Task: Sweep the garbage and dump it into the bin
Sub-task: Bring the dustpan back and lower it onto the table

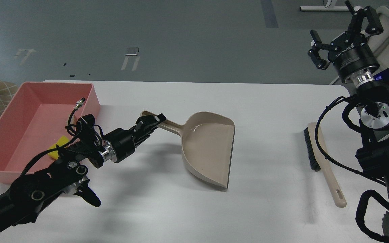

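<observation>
left end effector (152, 122) at dustpan (211, 148) handle; right end effector (344, 35) open — aloft

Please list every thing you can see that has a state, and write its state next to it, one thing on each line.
bin: upright on the table, open top, yellow sponge piece inside.
yellow sponge piece: lying in the bin, partly hidden by the left arm.
dustpan: held up over the table, empty, handle held.
brush: lying on the table, not held.
left gripper: fingers closed on the dustpan handle.
right gripper: raised, fingers open, empty.
</observation>
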{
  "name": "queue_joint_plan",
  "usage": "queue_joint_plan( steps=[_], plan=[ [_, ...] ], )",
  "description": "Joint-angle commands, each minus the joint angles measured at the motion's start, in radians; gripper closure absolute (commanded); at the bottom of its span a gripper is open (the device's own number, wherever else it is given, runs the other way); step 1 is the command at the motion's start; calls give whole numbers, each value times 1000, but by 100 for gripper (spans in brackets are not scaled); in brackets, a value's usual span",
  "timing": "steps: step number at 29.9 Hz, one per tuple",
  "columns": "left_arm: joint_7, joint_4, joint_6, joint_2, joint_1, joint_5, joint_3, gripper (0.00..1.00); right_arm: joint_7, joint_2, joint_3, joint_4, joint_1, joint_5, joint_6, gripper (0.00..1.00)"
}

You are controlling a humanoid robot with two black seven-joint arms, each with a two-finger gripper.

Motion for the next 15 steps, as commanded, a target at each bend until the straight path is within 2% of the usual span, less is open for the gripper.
queue_joint_plan(
  steps=[1,9,11,14,15],
  plan=[
    [2,22,16,-16,1,-1,-4,85,1,-8,1,5,-4,0,2,0],
    [3,28,33,-15,9,-5,-8,77,1,-9,0,7,-4,0,6,0],
    [3,28,35,-10,10,-8,-8,74,1,-9,0,5,-4,0,6,0],
    [2,26,61,-3,14,-11,-6,61,1,-9,0,5,-6,0,8,0],
    [2,25,65,-1,14,-11,-6,60,1,-9,0,5,-6,0,8,0]
  ],
)
